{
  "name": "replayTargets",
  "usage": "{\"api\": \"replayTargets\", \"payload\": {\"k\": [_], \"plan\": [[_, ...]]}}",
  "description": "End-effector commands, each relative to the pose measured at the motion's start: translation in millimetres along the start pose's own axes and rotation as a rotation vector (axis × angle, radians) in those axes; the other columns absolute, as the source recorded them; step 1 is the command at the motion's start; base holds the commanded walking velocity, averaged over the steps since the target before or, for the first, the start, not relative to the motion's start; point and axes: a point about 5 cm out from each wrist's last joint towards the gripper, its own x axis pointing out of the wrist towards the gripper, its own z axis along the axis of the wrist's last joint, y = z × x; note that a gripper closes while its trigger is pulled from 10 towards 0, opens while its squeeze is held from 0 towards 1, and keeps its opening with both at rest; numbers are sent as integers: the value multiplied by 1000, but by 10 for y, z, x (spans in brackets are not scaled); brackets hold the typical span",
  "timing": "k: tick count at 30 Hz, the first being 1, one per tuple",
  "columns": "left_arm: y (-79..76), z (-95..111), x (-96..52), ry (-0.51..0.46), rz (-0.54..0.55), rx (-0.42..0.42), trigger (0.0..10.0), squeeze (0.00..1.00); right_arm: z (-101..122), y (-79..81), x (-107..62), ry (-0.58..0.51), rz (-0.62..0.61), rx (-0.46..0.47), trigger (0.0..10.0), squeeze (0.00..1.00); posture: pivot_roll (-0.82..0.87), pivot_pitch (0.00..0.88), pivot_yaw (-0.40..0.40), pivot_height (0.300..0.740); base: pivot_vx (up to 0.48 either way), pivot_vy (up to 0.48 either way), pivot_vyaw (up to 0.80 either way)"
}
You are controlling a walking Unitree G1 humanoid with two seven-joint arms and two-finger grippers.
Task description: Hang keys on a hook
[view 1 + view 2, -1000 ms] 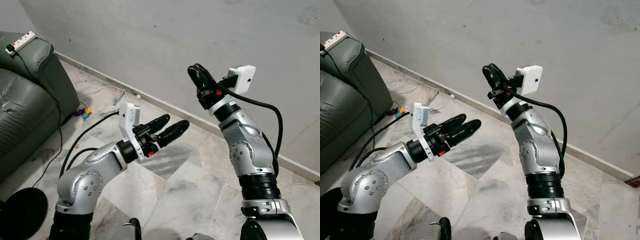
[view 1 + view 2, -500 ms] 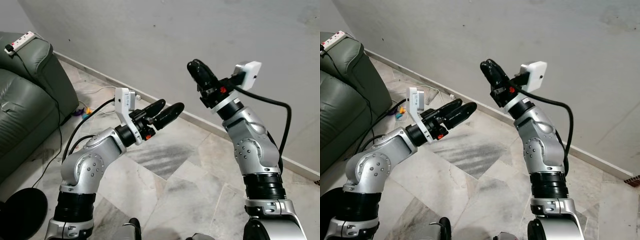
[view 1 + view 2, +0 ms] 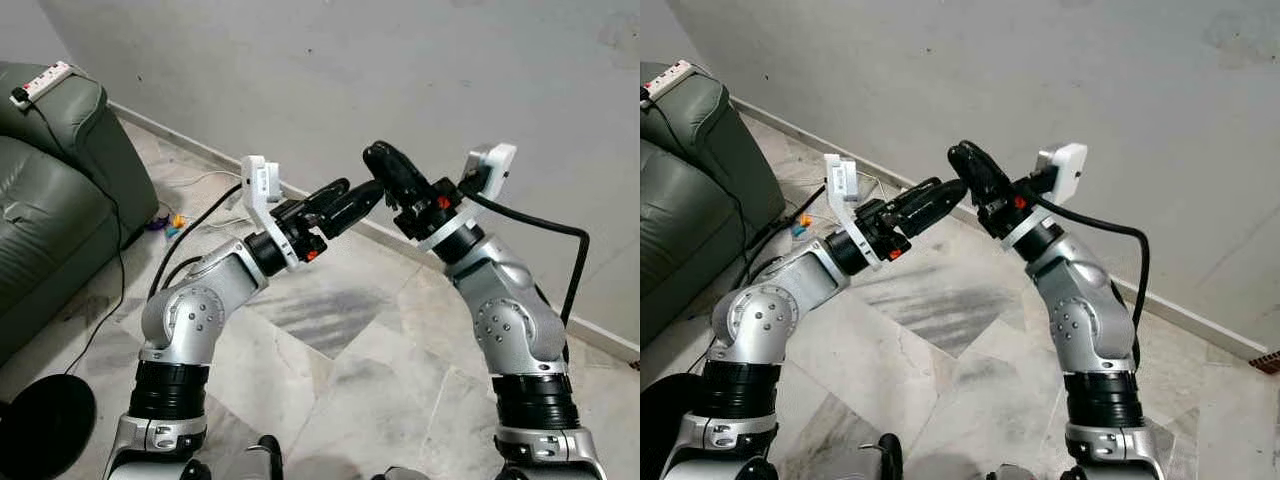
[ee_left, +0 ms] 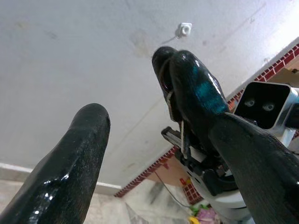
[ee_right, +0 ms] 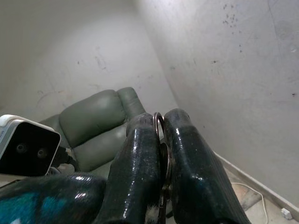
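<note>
Two arms are raised in front of us, meeting above a marble-tiled floor (image 3: 330,330) and before a plain grey wall (image 3: 330,70). Our right gripper (image 3: 378,160) points up and toward the left, its two black fingers pressed together. In the right wrist view a thin metal key ring (image 5: 158,117) pokes out from between those fingers (image 5: 140,158), so the right gripper is clamped on the ring; the keys themselves are hidden, and we cannot make out how many hang from it.

Our left gripper (image 3: 362,194) reaches up and to the right, its tips just beside the right gripper's fingers. In the left wrist view its two fingers stand well apart, one finger (image 4: 74,158) on one side and the other running under the right gripper, so the left gripper is spread open with the right gripper's tips lying in or just past the gap. We cannot tell whether they touch.

High on the wall in the left wrist view sits a small white hook (image 4: 185,29), well apart from both grippers; it is small and may be a simple wall mount.

To our left stands a green leather sofa (image 3: 50,200) with a white power strip (image 3: 40,82) on its arm. Cables (image 3: 210,185) trail over the floor by the skirting, and a black round base (image 3: 45,425) lies at the lower left.
</note>
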Motion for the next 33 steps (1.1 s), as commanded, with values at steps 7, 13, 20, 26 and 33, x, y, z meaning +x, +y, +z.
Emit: {"api": "replayTargets", "payload": {"k": [7, 13, 20, 26, 33], "plan": [[-29, -29, 0, -13, -20, -43, 863, 0, 9, 130, 89, -18, 42, 7, 10000, 0, -65, 228, 52, 740, 0, 0, 0], [-35, -28, 7, -9, -26, -54, 0, 0, 26, 150, 101, -23, 53, 9, 10000, 0, -68, 230, 51, 740, 0, 0, 0], [-56, -83, 4, 25, -43, -71, 314, 0, 76, 153, 116, -35, 60, 5, 10000, 0, -71, 231, 53, 740, 0, 0, 0], [-74, -134, -9, 73, -61, -62, 10000, 0, 181, 155, 155, -83, 69, 75, 10000, 0, -70, 231, 51, 740, 0, 0, 0], [-65, -98, -16, 61, -60, -61, 10000, 0, 208, 177, 146, -106, 79, 170, 10000, 0, -69, 231, 48, 740, 0, 0, 0]]}}
